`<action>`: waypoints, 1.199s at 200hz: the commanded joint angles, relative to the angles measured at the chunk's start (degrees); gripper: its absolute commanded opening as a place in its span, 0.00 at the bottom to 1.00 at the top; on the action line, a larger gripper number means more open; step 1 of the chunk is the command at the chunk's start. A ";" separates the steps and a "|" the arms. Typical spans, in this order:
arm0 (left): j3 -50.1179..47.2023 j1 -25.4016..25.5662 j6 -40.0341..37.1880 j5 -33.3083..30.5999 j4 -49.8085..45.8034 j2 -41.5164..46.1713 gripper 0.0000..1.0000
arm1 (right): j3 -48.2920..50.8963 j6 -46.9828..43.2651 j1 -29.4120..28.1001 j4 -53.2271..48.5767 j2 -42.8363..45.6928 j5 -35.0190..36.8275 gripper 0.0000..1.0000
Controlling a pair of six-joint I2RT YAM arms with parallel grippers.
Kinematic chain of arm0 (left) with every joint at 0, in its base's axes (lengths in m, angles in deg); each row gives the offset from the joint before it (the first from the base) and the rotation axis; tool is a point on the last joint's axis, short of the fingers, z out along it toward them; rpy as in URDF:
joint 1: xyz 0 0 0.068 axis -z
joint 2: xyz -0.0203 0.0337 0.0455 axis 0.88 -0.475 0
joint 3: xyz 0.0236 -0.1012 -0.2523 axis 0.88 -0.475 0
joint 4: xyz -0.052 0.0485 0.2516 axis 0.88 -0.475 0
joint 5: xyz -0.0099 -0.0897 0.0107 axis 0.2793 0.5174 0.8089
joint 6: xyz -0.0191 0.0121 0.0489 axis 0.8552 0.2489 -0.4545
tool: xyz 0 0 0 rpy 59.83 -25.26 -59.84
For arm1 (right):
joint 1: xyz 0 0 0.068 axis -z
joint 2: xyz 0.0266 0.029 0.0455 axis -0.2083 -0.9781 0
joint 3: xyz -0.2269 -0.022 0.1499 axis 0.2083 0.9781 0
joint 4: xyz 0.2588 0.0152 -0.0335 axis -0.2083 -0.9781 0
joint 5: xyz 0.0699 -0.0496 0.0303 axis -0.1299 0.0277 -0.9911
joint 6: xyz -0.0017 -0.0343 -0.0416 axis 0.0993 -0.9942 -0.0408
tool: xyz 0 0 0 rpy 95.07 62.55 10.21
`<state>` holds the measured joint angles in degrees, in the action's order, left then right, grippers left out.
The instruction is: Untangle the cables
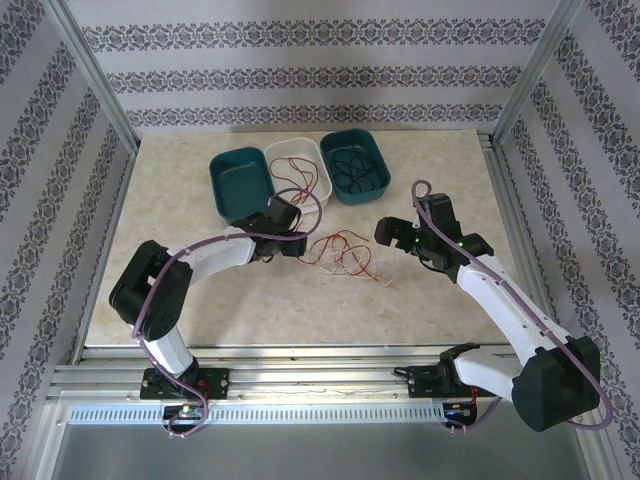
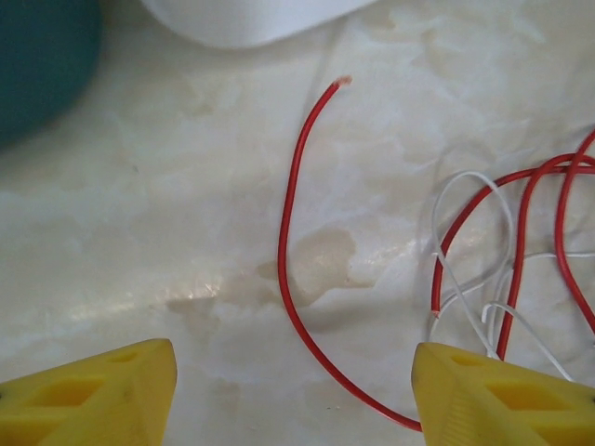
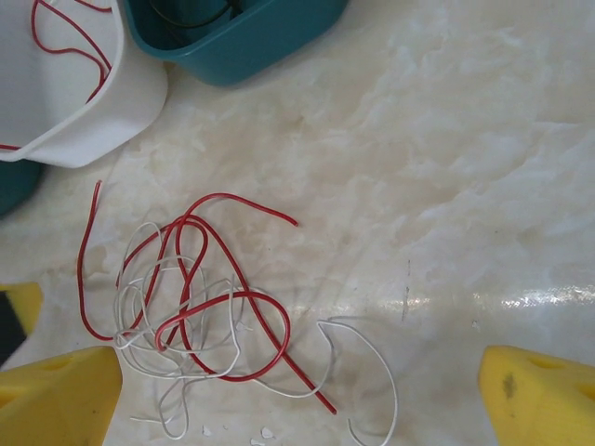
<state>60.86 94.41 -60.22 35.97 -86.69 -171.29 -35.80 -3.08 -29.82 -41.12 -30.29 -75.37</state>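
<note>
The cables form a loose tangle of red and white wires [image 1: 340, 255] on the marble tabletop between my two grippers. In the left wrist view, a single red wire [image 2: 286, 269] curves down between the yellow fingers [image 2: 102, 395], with red and white loops [image 2: 483, 269] off to the right. My left gripper [image 2: 293, 395] is open just left of the tangle [image 1: 298, 240], holding nothing. From the right wrist camera, the tangle [image 3: 186, 297] lies toward the left finger [image 3: 60, 400], and a loose white wire [image 3: 376, 367] trails right. My right gripper [image 3: 297, 404] is open and empty, right of the tangle [image 1: 392, 237].
Three bins stand behind the tangle: a teal one [image 1: 243, 183], a white one [image 1: 312, 152] holding red wires, and a teal one [image 1: 375, 155] holding black wires. The white bin's rim [image 3: 130, 102] is close to the tangle. Bare tabletop lies to the right [image 3: 465, 186].
</note>
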 commanded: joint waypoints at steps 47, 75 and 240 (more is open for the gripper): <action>3.94 4.71 28.10 -9.68 -7.88 -4.73 0.62 | -0.32 0.37 -0.34 2.08 0.11 1.29 0.98; 5.87 6.44 34.21 -9.96 -10.11 -6.80 0.59 | -0.23 -0.21 -0.04 2.91 -0.45 0.16 0.98; 6.91 8.39 44.77 -3.01 -6.70 -12.39 0.30 | 2.52 0.30 2.41 5.74 -1.06 -5.30 0.98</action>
<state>67.44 101.30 -17.49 28.74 -94.58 -181.30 -33.76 -3.10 -27.86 -36.92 -30.88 -79.28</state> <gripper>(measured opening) 0.305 0.982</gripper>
